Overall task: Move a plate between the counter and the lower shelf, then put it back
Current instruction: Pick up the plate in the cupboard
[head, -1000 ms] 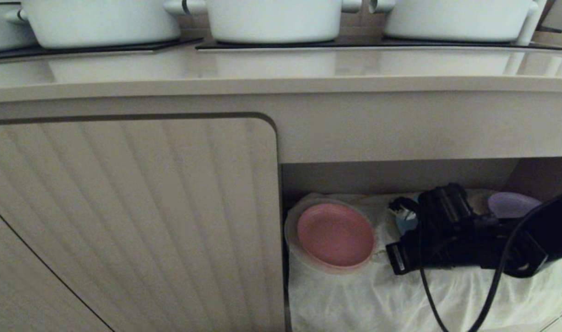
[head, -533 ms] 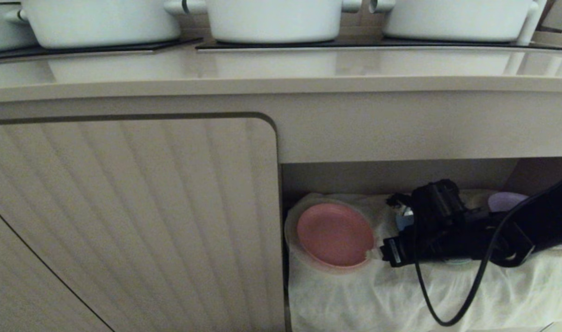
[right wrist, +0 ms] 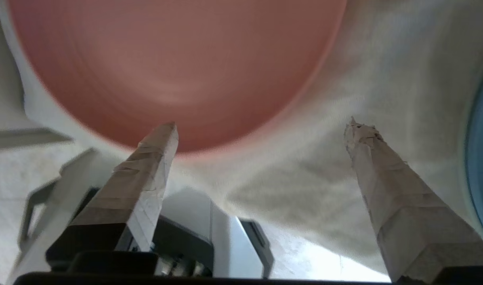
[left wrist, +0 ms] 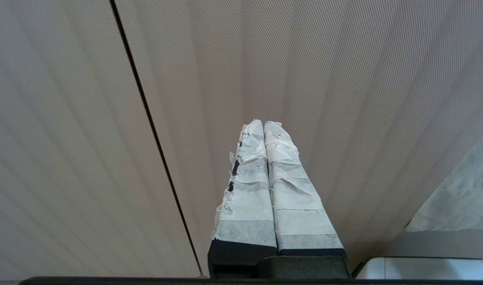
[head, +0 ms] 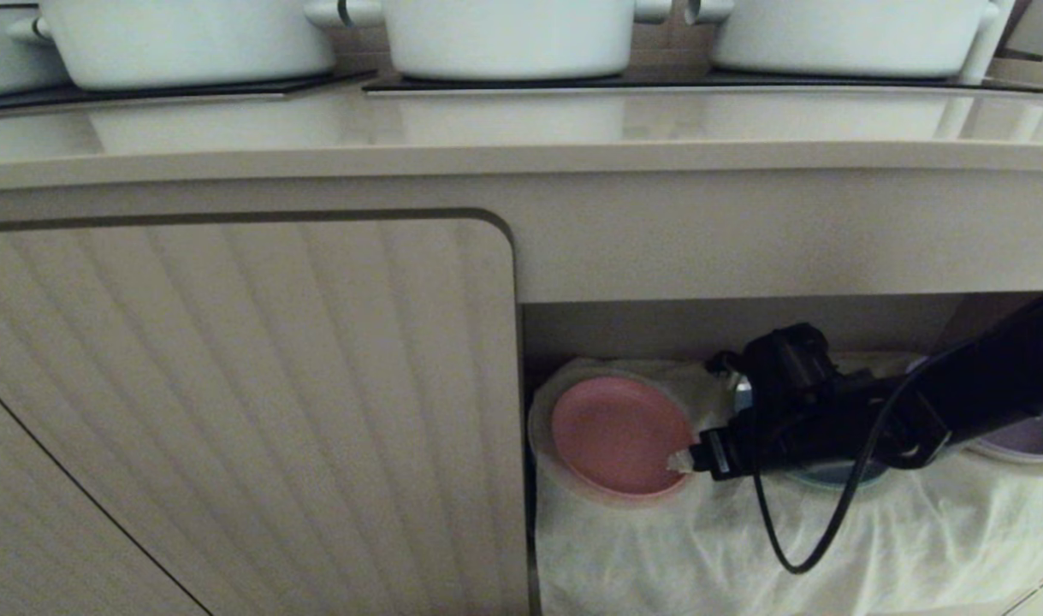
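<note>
Head view, lower centre: right pincer (head: 685, 462) spread wide at the pink plate (head: 621, 435) on the cloth-draped lower shelf (head: 915, 530). Likely light, stiff and smooth, the plate is best pinched at its near rim. Left pincer (left wrist: 263, 126) sits closed, empty.

Right arm (head: 983, 376) reaches in from the right, roughly level, cable looping below the wrist. Right gripper (right wrist: 261, 130) has its taped fingers (right wrist: 146, 166) spread wide apart, nothing between them. Left gripper (left wrist: 264, 126) points forward, its taped fingers (left wrist: 247, 190) pressed together along their length.
</note>
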`<state>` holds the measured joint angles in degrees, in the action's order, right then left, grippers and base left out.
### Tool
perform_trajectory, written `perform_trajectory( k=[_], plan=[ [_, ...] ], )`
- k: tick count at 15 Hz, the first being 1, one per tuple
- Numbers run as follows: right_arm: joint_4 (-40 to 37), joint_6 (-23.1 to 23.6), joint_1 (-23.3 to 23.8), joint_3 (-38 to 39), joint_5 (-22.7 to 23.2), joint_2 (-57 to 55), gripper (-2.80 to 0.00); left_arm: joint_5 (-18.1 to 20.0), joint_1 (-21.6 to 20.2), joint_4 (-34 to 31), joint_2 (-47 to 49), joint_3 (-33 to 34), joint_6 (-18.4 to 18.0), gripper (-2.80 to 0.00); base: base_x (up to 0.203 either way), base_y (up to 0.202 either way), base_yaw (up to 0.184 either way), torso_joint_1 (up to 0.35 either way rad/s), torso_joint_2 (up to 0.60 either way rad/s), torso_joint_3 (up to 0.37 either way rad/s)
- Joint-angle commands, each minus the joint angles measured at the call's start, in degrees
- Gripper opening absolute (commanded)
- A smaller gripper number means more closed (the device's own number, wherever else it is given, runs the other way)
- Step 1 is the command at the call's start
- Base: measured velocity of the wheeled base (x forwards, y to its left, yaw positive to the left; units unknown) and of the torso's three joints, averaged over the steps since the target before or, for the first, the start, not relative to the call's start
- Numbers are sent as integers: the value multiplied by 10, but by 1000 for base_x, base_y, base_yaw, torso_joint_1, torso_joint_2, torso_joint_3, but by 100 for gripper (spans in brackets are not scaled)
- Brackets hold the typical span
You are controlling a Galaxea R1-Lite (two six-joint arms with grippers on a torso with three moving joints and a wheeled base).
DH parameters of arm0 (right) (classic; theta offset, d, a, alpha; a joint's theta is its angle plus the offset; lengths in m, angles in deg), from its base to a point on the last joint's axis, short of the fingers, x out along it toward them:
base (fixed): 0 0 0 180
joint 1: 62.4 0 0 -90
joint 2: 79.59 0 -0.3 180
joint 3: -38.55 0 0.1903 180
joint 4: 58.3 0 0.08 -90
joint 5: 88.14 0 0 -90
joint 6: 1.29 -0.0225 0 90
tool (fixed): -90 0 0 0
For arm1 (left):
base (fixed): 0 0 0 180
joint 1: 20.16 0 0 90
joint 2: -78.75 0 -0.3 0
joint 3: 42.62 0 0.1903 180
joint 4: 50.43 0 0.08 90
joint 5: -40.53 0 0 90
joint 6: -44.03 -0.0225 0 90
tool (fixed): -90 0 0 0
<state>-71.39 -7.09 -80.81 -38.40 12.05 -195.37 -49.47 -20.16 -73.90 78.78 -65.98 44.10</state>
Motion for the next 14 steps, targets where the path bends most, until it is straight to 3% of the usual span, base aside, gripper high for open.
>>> perform_trajectory(
  k=[1, 14],
  plan=[
    [1, -8, -1, -15, 1, -15, 0, 0, 0, 0, 0, 0, 0, -280, 0, 0, 0, 0, 0, 0],
    [1, -14, -5, -85, 2, -86, 0, 0, 0, 0, 0, 0, 0, -280, 0, 0, 0, 0, 0, 0]
  ],
)
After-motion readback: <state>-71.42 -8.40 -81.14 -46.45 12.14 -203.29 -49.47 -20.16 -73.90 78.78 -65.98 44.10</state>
